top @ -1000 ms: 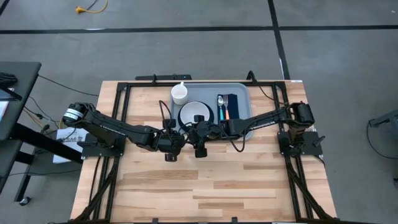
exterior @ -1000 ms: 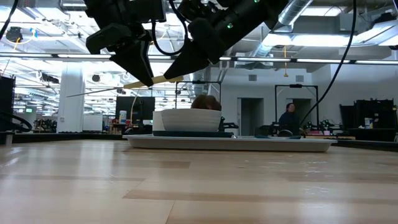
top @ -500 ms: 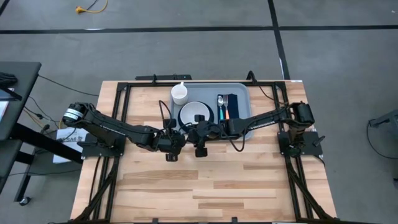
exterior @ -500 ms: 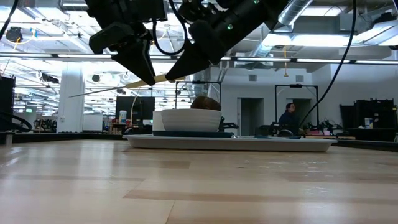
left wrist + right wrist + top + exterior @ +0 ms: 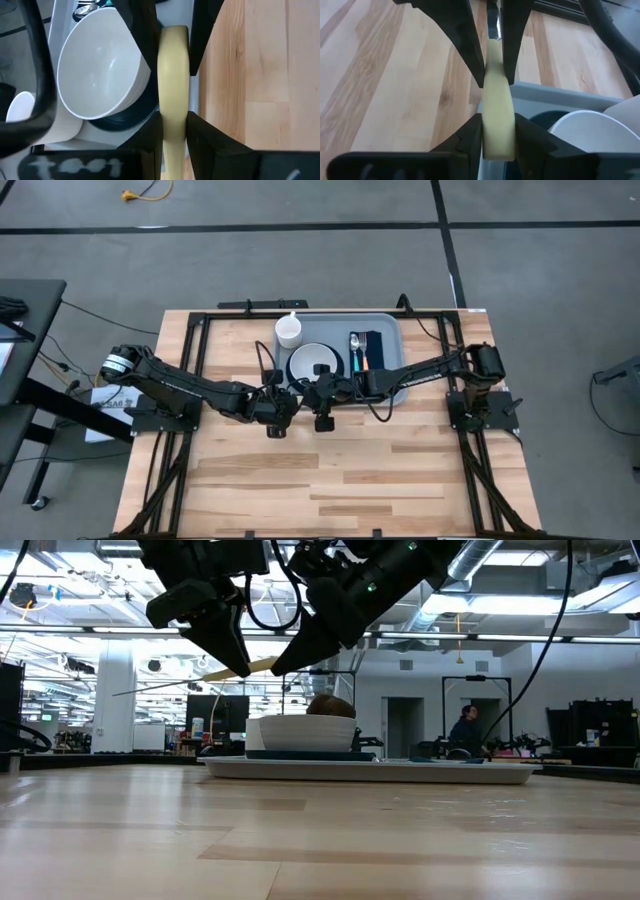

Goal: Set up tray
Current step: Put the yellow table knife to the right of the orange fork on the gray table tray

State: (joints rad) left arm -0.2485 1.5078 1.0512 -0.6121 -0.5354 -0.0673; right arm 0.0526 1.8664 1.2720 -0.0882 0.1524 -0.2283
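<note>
Above the wooden table [image 5: 330, 470] at center frame, the left gripper [image 5: 238, 668] and right gripper [image 5: 283, 666] both clamp one pale yellow utensil handle [image 5: 173, 75]. The tray [image 5: 392, 340] sits at upper center, carrying a white bowl [image 5: 316, 362] and cup [image 5: 288, 331].

Knife handle [image 5: 173, 80]: the near end is running off the bottom edge of the left wrist view; dark fingers are covering both sides.
Knife blade [image 5: 160, 689]: too thin in the low view to tell its edge.
Plate [image 5: 122, 122]: mostly sitting hidden under the white bowl [image 5: 97, 65].
Tray [image 5: 370, 770]: only its near rim is showing in the low view.
Person [image 5: 464, 730]: too small and distant, centre right.
</note>
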